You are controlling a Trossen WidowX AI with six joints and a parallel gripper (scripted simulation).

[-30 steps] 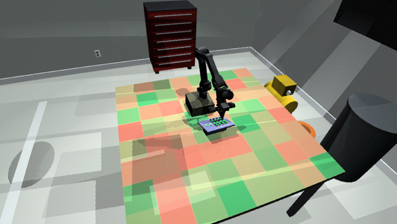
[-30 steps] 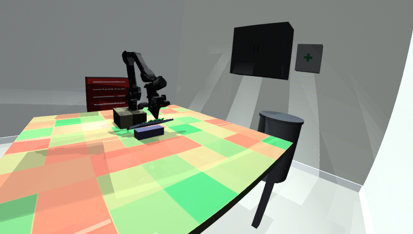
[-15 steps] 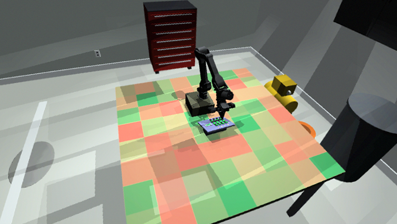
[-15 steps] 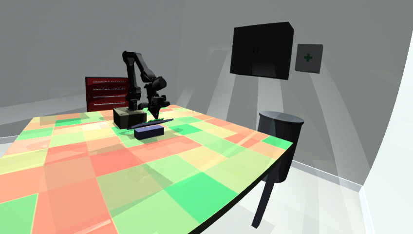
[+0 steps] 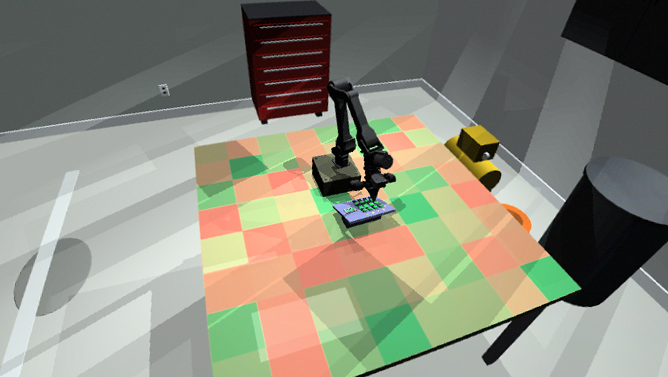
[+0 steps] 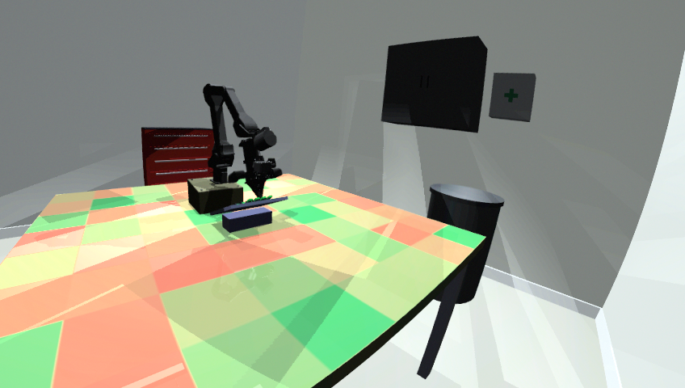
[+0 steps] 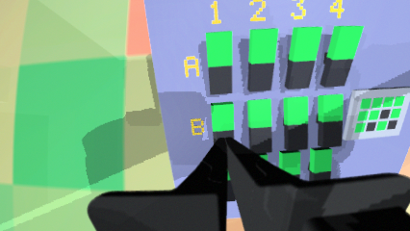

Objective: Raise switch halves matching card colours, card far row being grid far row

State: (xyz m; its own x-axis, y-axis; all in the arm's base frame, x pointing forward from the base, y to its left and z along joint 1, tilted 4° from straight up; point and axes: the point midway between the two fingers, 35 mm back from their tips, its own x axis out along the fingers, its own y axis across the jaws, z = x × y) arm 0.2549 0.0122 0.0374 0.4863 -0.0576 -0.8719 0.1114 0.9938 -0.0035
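Note:
The blue panel (image 5: 384,209) (image 6: 281,199) (image 7: 168,48) stands tilted on a block before the arm. My gripper (image 5: 373,199) (image 6: 259,195) (image 7: 224,143) is shut and empty, its tips over the dark near half of switch B1 (image 7: 222,117); contact cannot be told. Row A, such as switch A1 (image 7: 219,50), and the rest of row B show green far halves and dark near halves. Row C is partly hidden by the fingers; switch C4 (image 7: 320,161) shows. Raised ends are hard to tell. The card (image 7: 356,111) reads all green; green, green, dark, green; green, dark, green, dark.
The panel's blue support block (image 6: 247,220) rests on the checkered table (image 5: 241,346) (image 6: 230,356). The arm's base box (image 5: 327,178) (image 6: 203,199) stands close behind the panel. A red cabinet (image 5: 288,67), a yellow machine (image 5: 478,143) and a black bin (image 5: 589,238) stand off the table.

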